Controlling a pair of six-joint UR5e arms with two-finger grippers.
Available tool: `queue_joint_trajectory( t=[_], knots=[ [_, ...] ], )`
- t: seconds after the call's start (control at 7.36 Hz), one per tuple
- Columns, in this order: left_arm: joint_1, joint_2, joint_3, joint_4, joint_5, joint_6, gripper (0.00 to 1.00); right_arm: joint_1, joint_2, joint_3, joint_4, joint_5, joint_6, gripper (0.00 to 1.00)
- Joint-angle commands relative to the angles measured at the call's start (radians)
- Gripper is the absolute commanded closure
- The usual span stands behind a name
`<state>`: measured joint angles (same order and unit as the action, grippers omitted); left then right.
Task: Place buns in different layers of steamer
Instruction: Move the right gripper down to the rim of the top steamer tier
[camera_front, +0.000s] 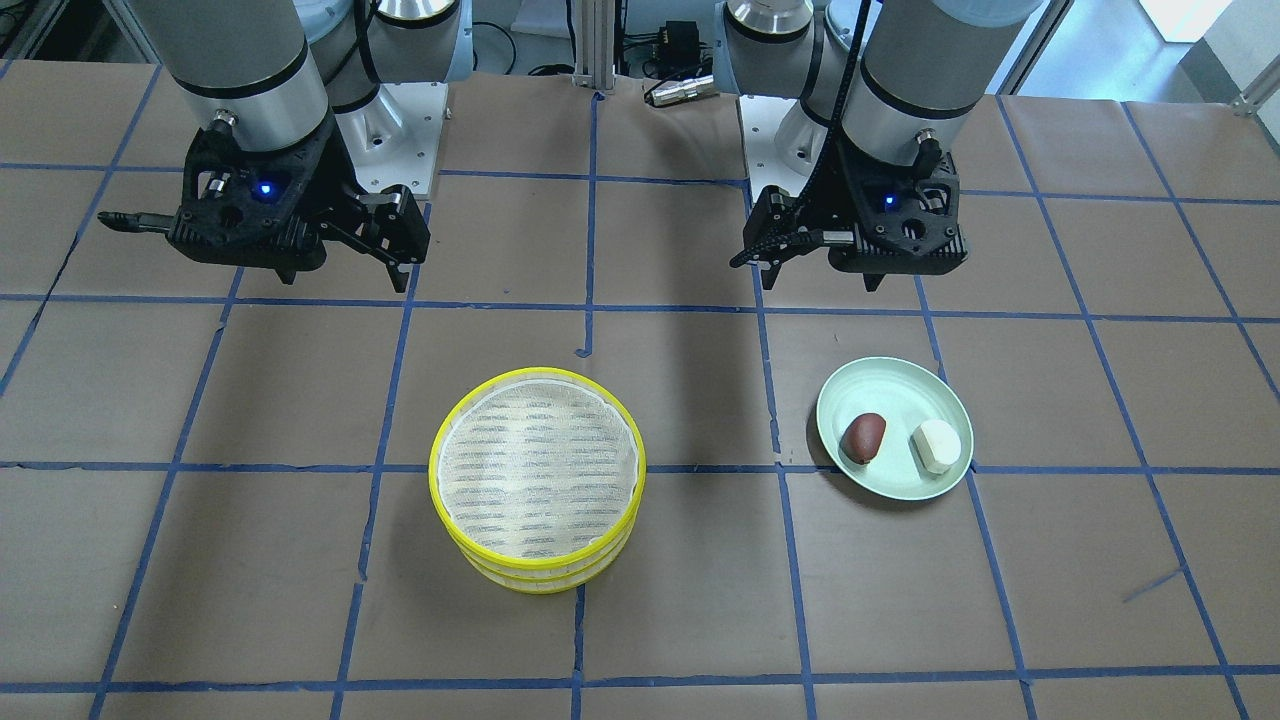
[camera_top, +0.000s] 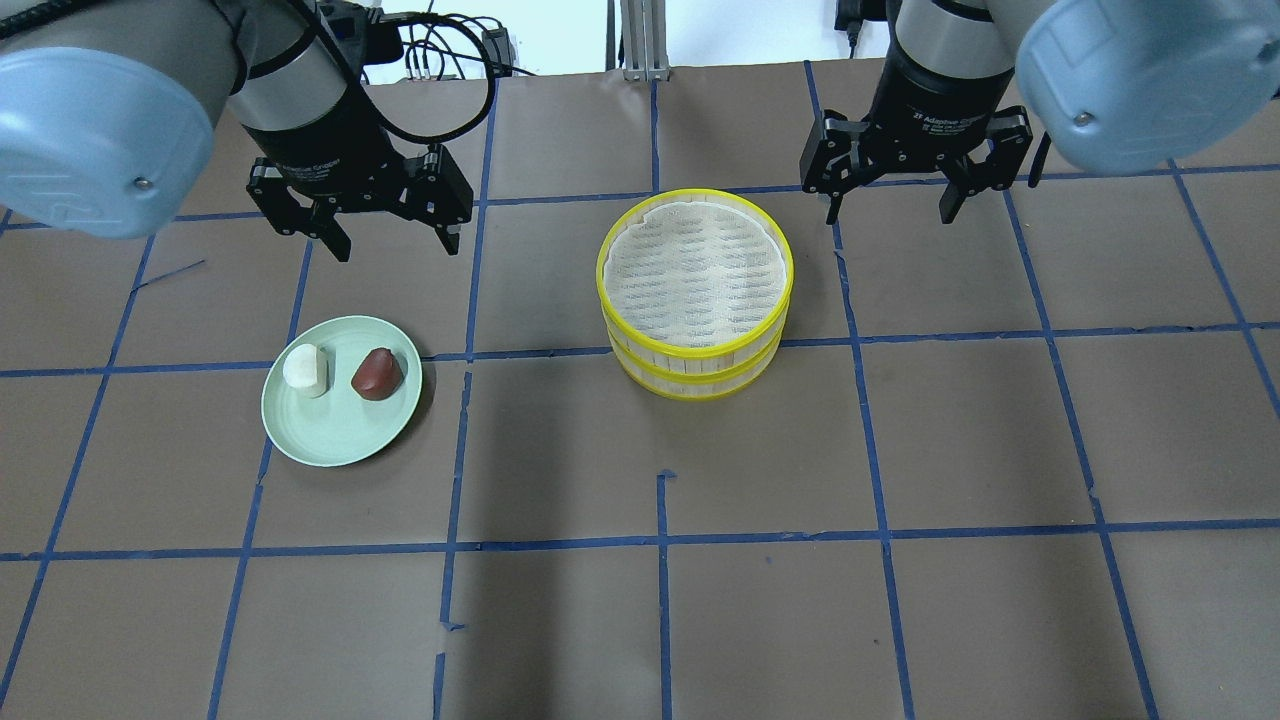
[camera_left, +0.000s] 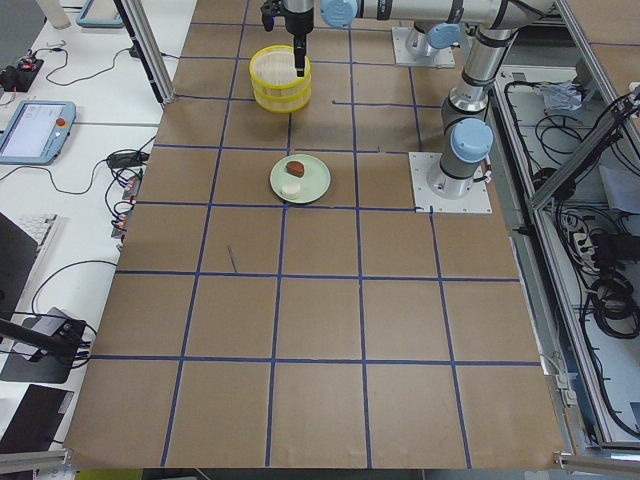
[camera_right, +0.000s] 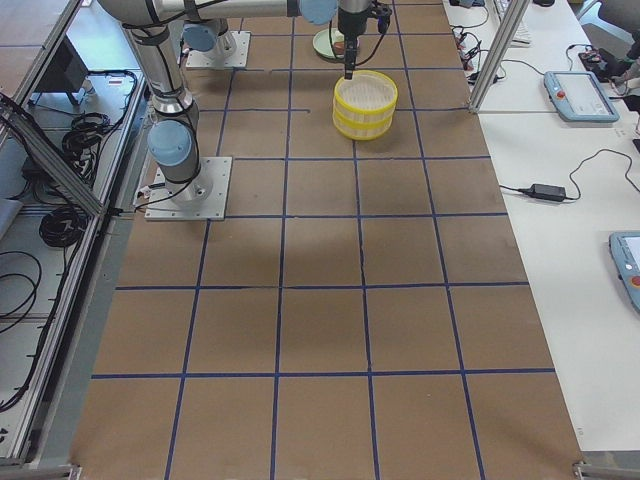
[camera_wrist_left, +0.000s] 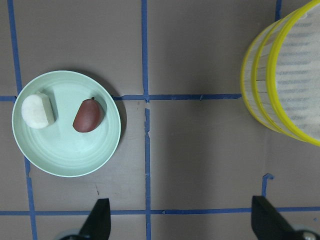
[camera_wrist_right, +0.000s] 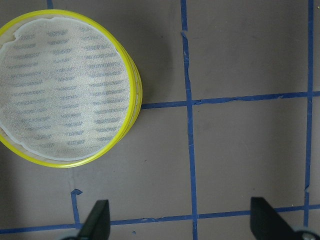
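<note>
Two yellow-rimmed steamer trays (camera_top: 697, 372) stand stacked mid-table, and the top mesh liner (camera_top: 695, 265) is empty. The white bun (camera_top: 305, 370) and the reddish-brown bun (camera_top: 377, 373) lie side by side on a pale green plate (camera_top: 340, 450). My left gripper (camera_top: 395, 240) hangs open and empty above the table, behind the plate. My right gripper (camera_top: 890, 210) hangs open and empty behind and to the right of the steamer. The left wrist view shows both buns (camera_wrist_left: 37, 111) (camera_wrist_left: 88, 116) and the steamer's side (camera_wrist_left: 260, 100). The right wrist view shows the top tray (camera_wrist_right: 65, 90).
The table is covered in brown paper with a blue tape grid (camera_top: 660, 540). The arm bases and cables are at the robot's side of the table (camera_front: 600, 70). Monitors and control pendants lie beyond the table's far edge (camera_left: 35, 125).
</note>
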<state>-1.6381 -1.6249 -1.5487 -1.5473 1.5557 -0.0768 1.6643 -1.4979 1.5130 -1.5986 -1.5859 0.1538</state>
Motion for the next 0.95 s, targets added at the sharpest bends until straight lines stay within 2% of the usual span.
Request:
queue_joint_trajectory(
  t=[0.0, 0.14, 0.27, 0.54, 0.68, 0.82],
  knots=[
    [0.003, -0.001, 0.001, -0.001, 0.000, 0.000, 0.00, 0.000, -0.001, 0.030, -0.027, 0.000, 0.007, 0.00],
    [0.006, -0.003, 0.001, -0.001, 0.001, 0.005, 0.00, 0.002, 0.002, 0.056, -0.082, 0.007, 0.015, 0.00],
    [0.009, -0.003, 0.001, -0.001, 0.000, 0.005, 0.00, 0.005, 0.051, 0.068, -0.175, 0.006, 0.018, 0.00],
    [0.006, -0.016, -0.010, 0.007, -0.009, -0.006, 0.00, 0.009, 0.210, 0.073, -0.315, 0.007, 0.016, 0.00],
    [0.006, -0.018, -0.005, 0.010, -0.008, -0.006, 0.00, 0.047, 0.273, 0.078, -0.398, 0.006, 0.024, 0.00],
    [0.007, -0.018, -0.010, 0.012, -0.002, -0.003, 0.00, 0.049, 0.312, 0.088, -0.429, 0.007, 0.023, 0.00]
  ],
)
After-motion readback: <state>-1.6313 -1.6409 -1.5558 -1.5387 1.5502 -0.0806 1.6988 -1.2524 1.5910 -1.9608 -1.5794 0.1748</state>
